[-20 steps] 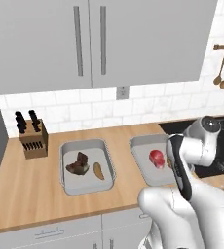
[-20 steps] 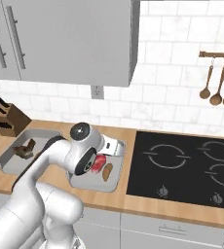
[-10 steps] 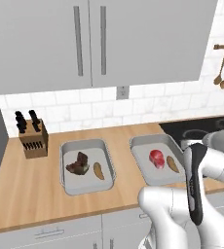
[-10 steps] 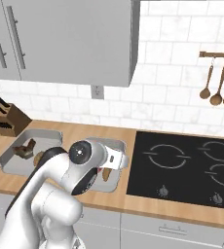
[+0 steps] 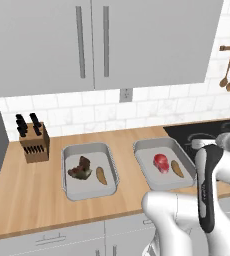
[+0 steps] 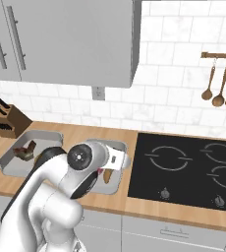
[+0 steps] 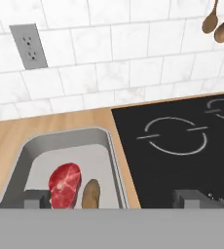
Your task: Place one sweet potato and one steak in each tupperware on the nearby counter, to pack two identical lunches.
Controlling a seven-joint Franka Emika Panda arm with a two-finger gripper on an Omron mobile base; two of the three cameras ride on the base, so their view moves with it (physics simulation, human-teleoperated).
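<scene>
Above the right tray [image 7: 111,146], my claw [image 7: 114,199] hangs open and empty.
Below it I see a red steak [image 7: 64,185] beside a potato [image 7: 90,193]; the left tray [image 5: 67,170] on the counter [image 5: 27,190] has the same pair.

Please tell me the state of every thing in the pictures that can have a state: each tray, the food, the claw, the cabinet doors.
left tupperware: holds one steak and one sweet potato
right tupperware: holds one red steak and one sweet potato
claw: open, holding nothing
cabinet doors: closed
knife block: upright, knives in it
stovetop: nothing on it
</scene>
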